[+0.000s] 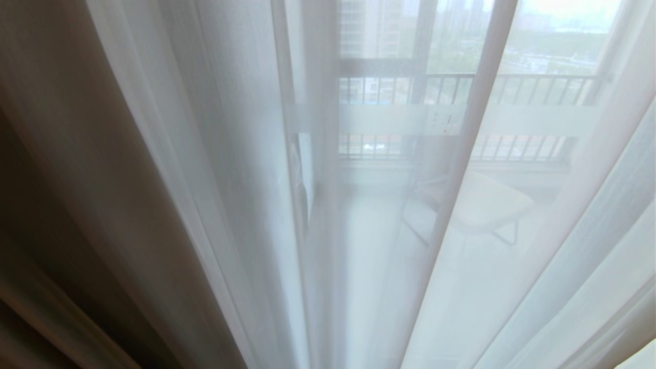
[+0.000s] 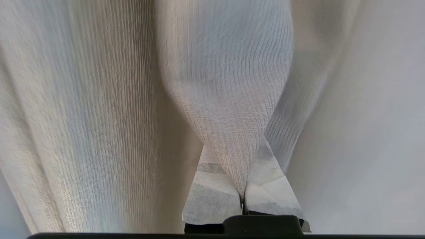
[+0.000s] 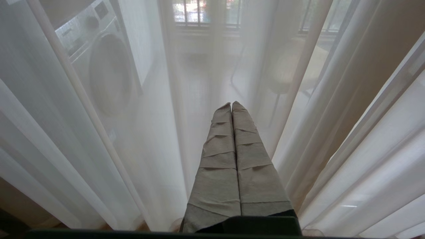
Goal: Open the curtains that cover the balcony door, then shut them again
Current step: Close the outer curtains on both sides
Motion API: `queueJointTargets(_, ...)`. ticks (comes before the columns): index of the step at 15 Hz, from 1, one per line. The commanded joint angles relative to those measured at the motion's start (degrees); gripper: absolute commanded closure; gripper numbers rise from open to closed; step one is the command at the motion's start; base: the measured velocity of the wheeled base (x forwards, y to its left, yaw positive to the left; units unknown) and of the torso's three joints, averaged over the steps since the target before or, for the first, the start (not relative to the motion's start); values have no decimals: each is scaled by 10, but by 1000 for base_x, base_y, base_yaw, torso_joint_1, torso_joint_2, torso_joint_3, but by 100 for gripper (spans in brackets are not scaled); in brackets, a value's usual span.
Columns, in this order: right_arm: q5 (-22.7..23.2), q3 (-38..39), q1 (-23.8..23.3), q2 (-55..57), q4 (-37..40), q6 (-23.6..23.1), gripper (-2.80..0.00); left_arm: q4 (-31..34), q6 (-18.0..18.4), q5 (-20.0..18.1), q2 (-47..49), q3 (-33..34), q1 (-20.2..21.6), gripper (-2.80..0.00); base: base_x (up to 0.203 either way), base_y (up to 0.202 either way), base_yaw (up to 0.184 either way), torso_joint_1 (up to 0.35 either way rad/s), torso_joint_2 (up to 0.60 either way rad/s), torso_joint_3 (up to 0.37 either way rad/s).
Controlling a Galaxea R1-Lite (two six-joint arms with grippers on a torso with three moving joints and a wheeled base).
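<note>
Fabric fills the left wrist view, where the left gripper [image 2: 243, 196], its two fingers [image 2: 212, 196] wrapped in pale tape, is clamped together on a gathered fold of the thick, opaque beige-grey woven drape; the pinched fold fans out wide from the fingertips, its fine ribbed weave plain to see, and further pleats of the same cloth hang on both sides of it. The right gripper [image 3: 231, 105], also bound in grey-beige tape, has its long fingers [image 3: 219, 166] pressed flat together with nothing between them, pointing at the sheer panels [image 3: 149, 109] without touching them as far as can be told. Neither arm shows in the head view. There the sheer panels [image 1: 246, 154] hang in long folds across the whole scene, and at the far left the thick, opaque beige-grey woven drape [image 1: 61, 195] stands beside them, dark in its deeper folds. The veil stands in the way of everything beyond it: through it shows the tall clear glass balcony door [image 1: 389, 205] with its frosted white horizontal band [image 1: 461, 120], and past that the black-barred balcony railing [image 1: 512, 82], a pale chair on thin metal legs [image 1: 482, 205] on the balcony floor, and hazy buildings outside. Through the veil in the right wrist view, a white front-loading washing machine [image 3: 99, 66] stands on the balcony to one side.
</note>
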Motion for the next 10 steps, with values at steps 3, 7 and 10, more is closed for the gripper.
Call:
queueJointTargets(3,0,0,0,0,0,0,0,-4,-5,1,-51,6,1,0,0,0,0,0,0,0)
queueJointTargets(7,0,0,0,0,1,0,0,-2,-29,0,-134,65,0,0,0,0,0,0,0,0)
queueJointTargets(10,0,0,0,0,0,0,0,-1,-44,-4,-194,113,-4,0,0,0,0,0,0,0)
